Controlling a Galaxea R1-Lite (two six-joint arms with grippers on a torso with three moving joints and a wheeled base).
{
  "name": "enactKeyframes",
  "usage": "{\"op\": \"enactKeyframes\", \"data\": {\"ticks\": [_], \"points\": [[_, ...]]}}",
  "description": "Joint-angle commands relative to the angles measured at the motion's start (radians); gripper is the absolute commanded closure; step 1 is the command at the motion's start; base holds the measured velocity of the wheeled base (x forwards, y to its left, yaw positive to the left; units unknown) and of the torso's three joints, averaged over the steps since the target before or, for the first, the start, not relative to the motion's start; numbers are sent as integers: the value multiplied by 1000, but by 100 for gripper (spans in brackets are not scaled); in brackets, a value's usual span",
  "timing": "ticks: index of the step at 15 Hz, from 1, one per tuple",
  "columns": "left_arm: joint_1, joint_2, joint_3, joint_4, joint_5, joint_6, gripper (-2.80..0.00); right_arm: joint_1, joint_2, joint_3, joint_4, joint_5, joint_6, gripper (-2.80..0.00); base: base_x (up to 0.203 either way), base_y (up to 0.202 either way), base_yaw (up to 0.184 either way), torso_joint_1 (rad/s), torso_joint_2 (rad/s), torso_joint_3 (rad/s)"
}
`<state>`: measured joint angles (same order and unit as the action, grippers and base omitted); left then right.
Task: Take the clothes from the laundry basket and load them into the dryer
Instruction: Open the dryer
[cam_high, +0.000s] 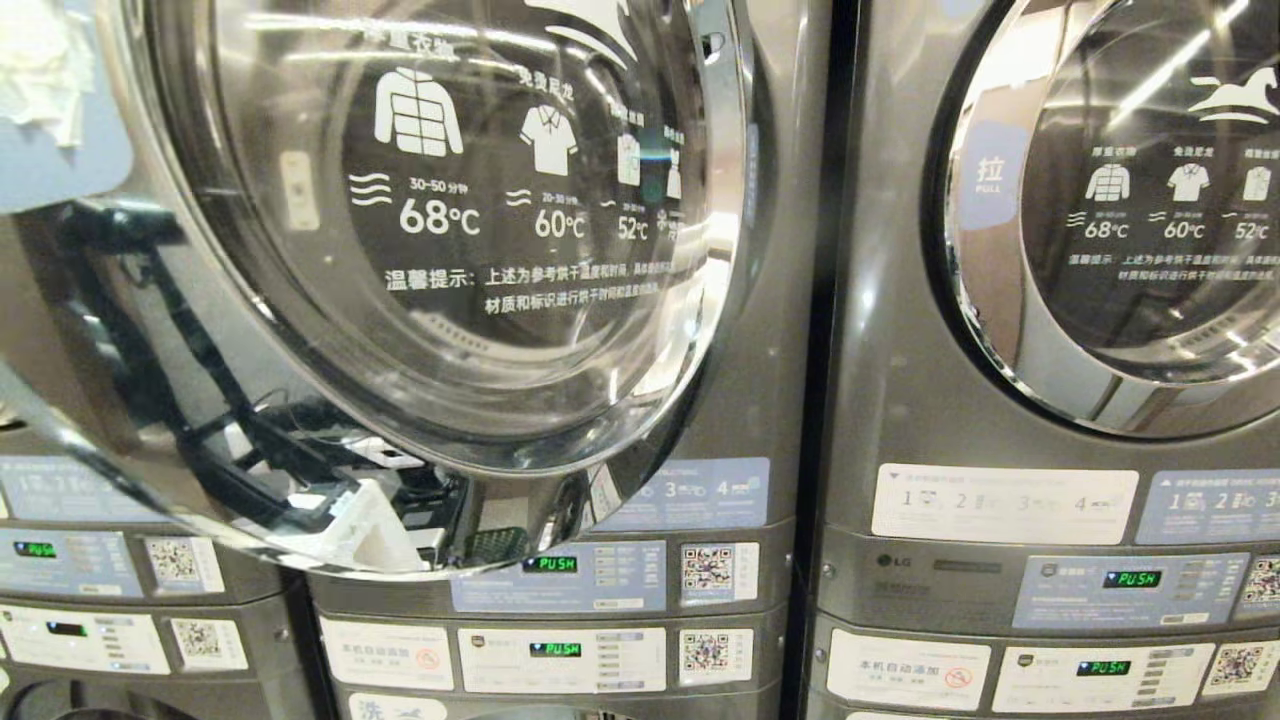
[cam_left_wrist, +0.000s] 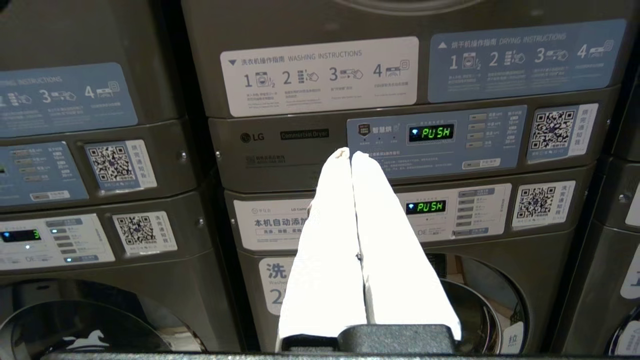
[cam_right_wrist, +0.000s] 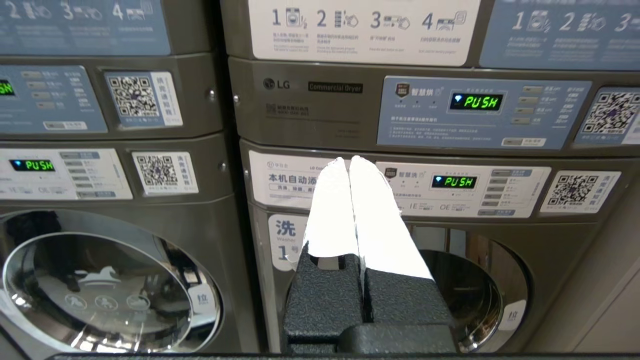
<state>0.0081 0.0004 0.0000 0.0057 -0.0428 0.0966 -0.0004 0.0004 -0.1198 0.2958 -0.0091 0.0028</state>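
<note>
Evidently the run was already under way: both grippers had opened and closed again earlier, and neither the laundry basket nor any clothes appeared in any view, so their position could not be told. The head view was filled by two stacked machine columns; the upper dryer door (cam_high: 440, 230) on the left stood swung open toward the robot, its glass carrying temperature icons, while the neighbouring dryer door (cam_high: 1130, 210) on the right was closed. Below both sat control panels (cam_high: 560, 578) reading "PUSH". Neither arm showed in the head view. In the left wrist view the left gripper (cam_left_wrist: 346, 153) pointed at the panels, white fingers (cam_left_wrist: 325, 240) pressed together, holding nothing. The right gripper (cam_right_wrist: 345, 160) was likewise closed and empty, aimed at the washer panel with a lower washer door (cam_right_wrist: 107, 285) off to one side. Judgement: the next move called for locating the basket, probably low and out of frame, then opening one gripper over a garment. Risk: the open door crowded the near space.
</note>
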Motion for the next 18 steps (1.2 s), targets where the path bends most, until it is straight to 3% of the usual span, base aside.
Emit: {"op": "enactKeyframes", "data": {"ticks": [1,13,15,18], "points": [[0,0,2,0,0,0,0,0,0,0,2,0,0,0,0,0,0,2,2,200],[0,0,2,0,-2,1,0,0,1,-1,2,0,-3,0,0,0,0,1,2,187],[0,0,0,-4,-4,70,0,0,1,-1,2,0,-3,0,0,0,0,5,4,39],[-2,69,-110,0,-23,82,0,0,0,0,2,0,0,0,0,0,0,0,0,0]]}}
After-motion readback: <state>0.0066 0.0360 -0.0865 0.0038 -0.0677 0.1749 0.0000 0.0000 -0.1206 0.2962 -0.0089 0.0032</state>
